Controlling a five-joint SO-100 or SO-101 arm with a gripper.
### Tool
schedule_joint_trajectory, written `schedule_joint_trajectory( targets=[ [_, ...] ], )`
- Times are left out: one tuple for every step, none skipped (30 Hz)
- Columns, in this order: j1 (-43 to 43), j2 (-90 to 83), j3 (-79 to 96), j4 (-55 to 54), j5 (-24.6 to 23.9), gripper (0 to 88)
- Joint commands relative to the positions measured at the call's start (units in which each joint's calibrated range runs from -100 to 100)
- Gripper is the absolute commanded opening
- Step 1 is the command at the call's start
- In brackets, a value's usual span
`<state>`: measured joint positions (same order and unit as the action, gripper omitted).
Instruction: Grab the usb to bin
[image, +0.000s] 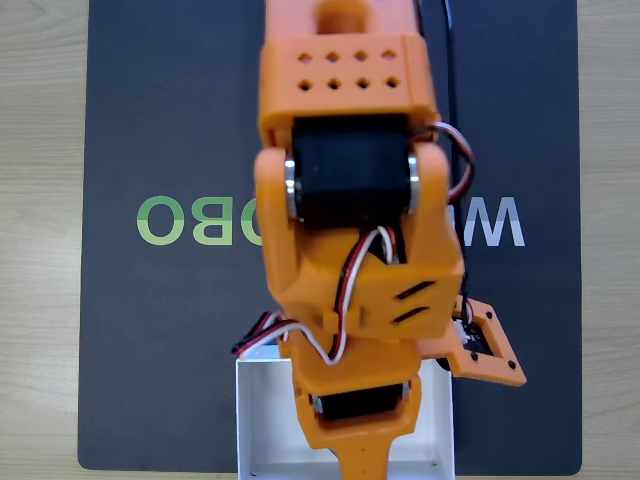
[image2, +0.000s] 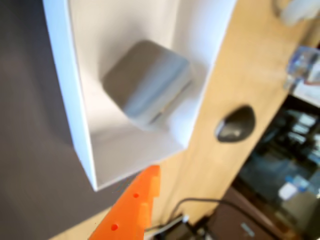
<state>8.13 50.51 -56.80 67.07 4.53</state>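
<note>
Usb lies inside the white bin in the wrist view, apart from the orange finger below. In the fixed view the arm hangs over the bin on the dark mat. Whether the gripper is wide or narrow cannot be told.

In the fixed view, the arm extends down the centre of the mat, which lies on the table. The bin sits at the mat's lower edge, beneath the arm's end. In the wrist view, the usb lies tilted inside the bin, against its right wall. A mouse rests on the table to the bin's right.
</note>
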Motion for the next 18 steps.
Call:
schedule_joint_trajectory(
  targets=[
    [0.45,-9.94,2.15,2.90,-0.17,40.7],
    [0.45,-12.15,3.77,4.30,-0.17,40.7],
    [0.45,-14.52,5.76,5.52,-0.22,40.7],
    [0.45,-17.06,8.02,6.48,-0.22,40.7],
    [0.54,-19.52,10.37,7.09,-0.43,40.7],
    [0.70,-22.06,13.08,7.53,-1.01,40.7],
    [0.87,-24.61,15.79,7.88,-1.80,40.6],
    [1.46,-27.15,18.41,7.96,-2.54,40.6],
    [1.97,-29.61,21.03,8.05,-3.12,40.6],
    [2.30,-31.90,23.56,8.14,-3.43,40.6],
    [2.39,-34.27,25.91,8.23,-3.48,40.6],
    [2.47,-36.65,28.26,8.23,-3.43,40.6],
    [2.56,-38.85,30.33,8.23,-3.33,40.5],
    [2.81,-40.97,32.23,8.23,-3.27,40.5],
    [2.89,-43.01,33.77,8.23,-3.27,40.5],
    [2.98,-44.87,35.03,8.23,-3.22,40.2],
    [2.98,-46.65,36.48,8.31,-3.12,38.6],
    [2.98,-48.26,37.65,8.31,-3.12,36.2]
  ],
)
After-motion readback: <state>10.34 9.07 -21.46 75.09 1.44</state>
